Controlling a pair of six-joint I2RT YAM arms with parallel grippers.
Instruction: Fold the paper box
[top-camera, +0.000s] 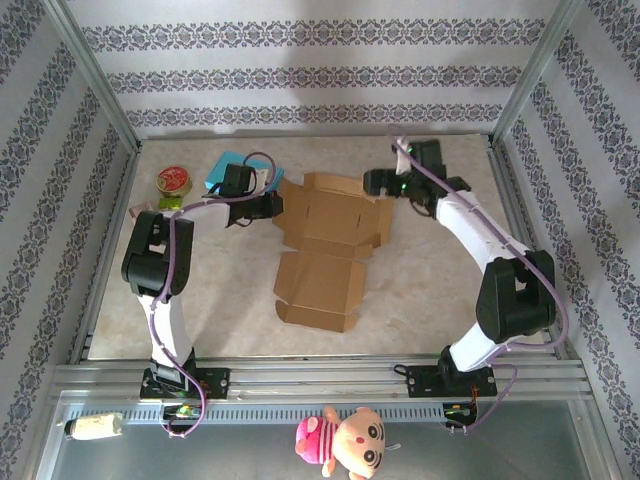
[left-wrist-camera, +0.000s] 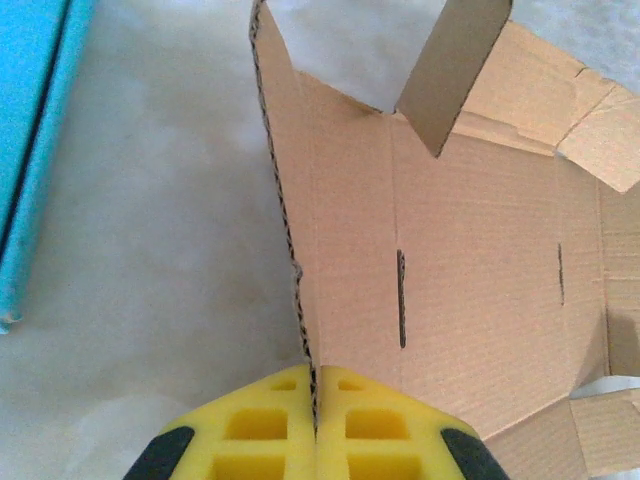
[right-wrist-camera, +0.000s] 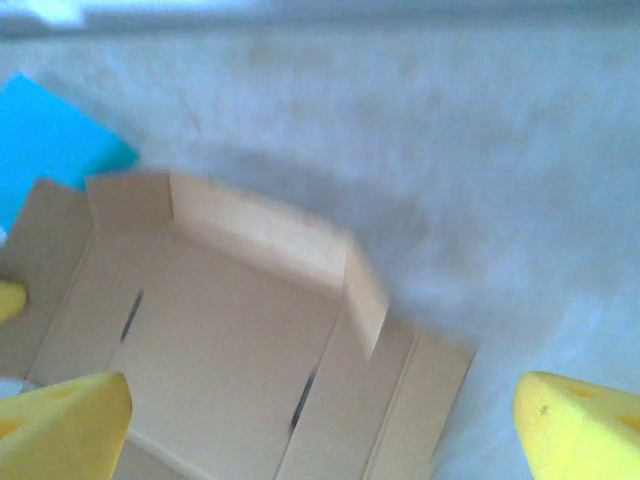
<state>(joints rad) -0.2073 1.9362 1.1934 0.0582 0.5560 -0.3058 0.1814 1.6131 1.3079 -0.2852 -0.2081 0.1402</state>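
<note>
Left wrist view: left hand (left-wrist-camera: 315, 440) is pressed together, pinching the near edge of the box's (left-wrist-camera: 470, 270) raised side wall.

Top view, near to far: the box lies in the middle of the bench (top-camera: 430, 290), with its long axis running from lower centre up the frame. Its near half lies flat, well apart from both hands. At the far half, left of centre, the left hand grips the upright wall. The right hand (right-wrist-camera: 320, 430), fingers spread wide and holding nothing, hovers beside the right flaps. That side looks the next to raise, and the right hand is nearer.
</note>
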